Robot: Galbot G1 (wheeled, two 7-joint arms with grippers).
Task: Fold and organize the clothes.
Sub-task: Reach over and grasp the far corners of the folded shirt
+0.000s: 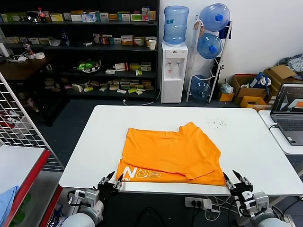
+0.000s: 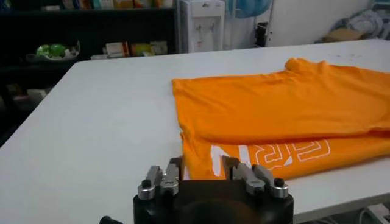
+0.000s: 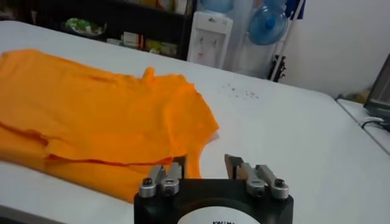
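Both tools sit at the near edge of the desk (image 1: 85, 142), the left tool (image 1: 110, 183) just off the near left corner of the shirt (image 1: 170, 151) and the right tool (image 1: 239, 183) just off its near right corner, each with its fingers spread wide and nothing between them. That placement suggests the two arms have just let go of the near edge at both ends. The orange shirt lies flat in the middle of the desk, already doubled over once, so the white lettering (image 2: 271, 155) shows only on the lower layer along the near edge, while the upper layer covers the rest with a sleeve pointing toward the far side. Judging by this, one fold is made and a further one is being set up.
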